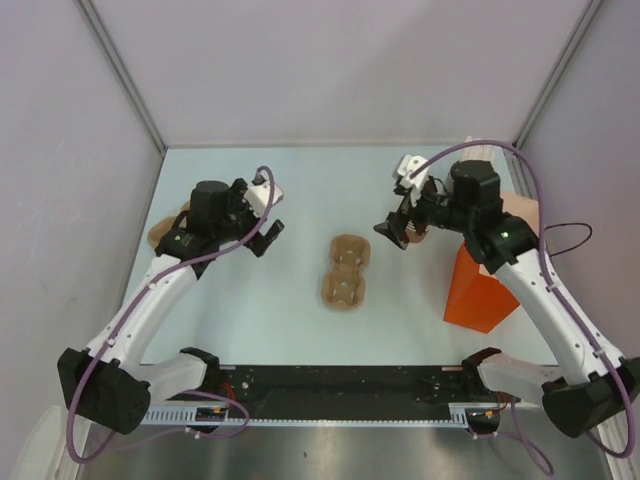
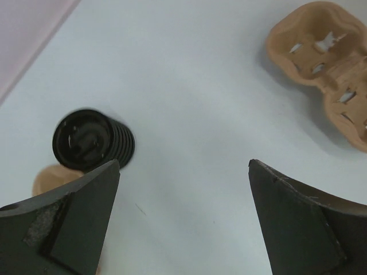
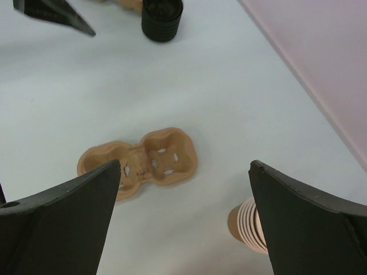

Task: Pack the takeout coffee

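Top external: cup carrier [image 1: 346,270] sits empty mid-table; left gripper [image 1: 268,236] and right gripper [image 1: 393,232] gape, holding nothing; packing seemingly unstarted.

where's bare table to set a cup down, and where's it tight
Bare: the far strip of table behind the carrier and the near strip in front of it. Crowded: the right edge, orange bag and cup stack by the right gripper; lid stack by the left gripper.

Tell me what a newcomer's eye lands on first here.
First, the bright orange paper bag standing at the table's right side. Next, the tan two-cup carrier lying mid-table between the open left gripper and the open right gripper. A stack of black lids sits by the left gripper.
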### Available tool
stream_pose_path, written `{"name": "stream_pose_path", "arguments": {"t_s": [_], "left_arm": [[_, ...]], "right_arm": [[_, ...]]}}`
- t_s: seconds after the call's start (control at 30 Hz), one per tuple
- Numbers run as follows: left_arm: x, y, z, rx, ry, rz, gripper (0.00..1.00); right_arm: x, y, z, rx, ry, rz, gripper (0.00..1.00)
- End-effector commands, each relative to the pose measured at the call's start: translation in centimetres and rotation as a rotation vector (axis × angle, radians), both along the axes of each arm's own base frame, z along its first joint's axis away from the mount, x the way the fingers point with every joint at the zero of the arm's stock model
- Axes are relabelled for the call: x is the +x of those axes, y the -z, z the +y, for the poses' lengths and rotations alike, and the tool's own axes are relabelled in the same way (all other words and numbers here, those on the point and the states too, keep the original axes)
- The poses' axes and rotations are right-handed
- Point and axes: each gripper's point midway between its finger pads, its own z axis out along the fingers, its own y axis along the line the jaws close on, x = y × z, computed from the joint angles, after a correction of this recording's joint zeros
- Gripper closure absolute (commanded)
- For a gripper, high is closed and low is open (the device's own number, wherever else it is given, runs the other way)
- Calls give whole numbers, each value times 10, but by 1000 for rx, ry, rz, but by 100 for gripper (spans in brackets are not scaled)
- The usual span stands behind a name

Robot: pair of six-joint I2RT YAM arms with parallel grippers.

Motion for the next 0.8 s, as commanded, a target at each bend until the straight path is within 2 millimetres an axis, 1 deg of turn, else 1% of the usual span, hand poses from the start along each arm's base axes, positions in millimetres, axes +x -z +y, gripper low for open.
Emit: {"name": "stream_pose_path", "arguments": {"t_s": [0.0,0.03,0.07,0.13,0.17,0.2,0.23,0.27,0.33,0.37,0.47,0.5,0.57,0.6,0.67,0.7,0.77], "left_arm": [[-8,-7,23,-135,-137,47,0],[-8,-3,30,-138,-168,50,0],[-10,-5,33,-143,-182,45,0],[-10,0,38,-137,-213,46,1],[-11,2,40,-136,-229,52,0],[-10,4,43,-132,-246,57,1],[-10,7,43,-131,-252,67,0],[-11,9,44,-129,-261,77,1],[-11,13,45,-139,-278,88,1],[-12,13,43,-148,-270,88,1],[-16,14,41,-165,-255,80,1],[-18,14,41,-164,-253,80,1],[-19,15,42,-163,-258,75,1],[-20,15,42,-165,-258,73,0],[-22,15,41,-170,-249,70,1],[-22,15,41,-173,-250,68,1],[-22,14,40,-182,-244,59,1]], "right_arm": [[-3,33,23,-170,-69,15,0],[0,49,30,-212,-93,36,0],[-2,61,35,-241,-110,60,0],[-5,79,47,-284,-147,89,1],[-1,98,53,-317,-157,130,0],[2,107,55,-336,-149,142,0],[1,117,63,-354,-165,161,0],[5,131,67,-372,-168,190,0],[8,144,73,-375,-177,217,0],[12,154,78,-380,-180,230,0],[19,168,84,-391,-183,244,0],[20,179,85,-406,-189,263,1],[22,189,87,-423,-196,282,1],[22,201,88,-440,-202,308,2],[23,206,90,-448,-206,319,3],[22,213,91,-459,-210,336,3],[21,218,93,-469,-215,340,4]]}}
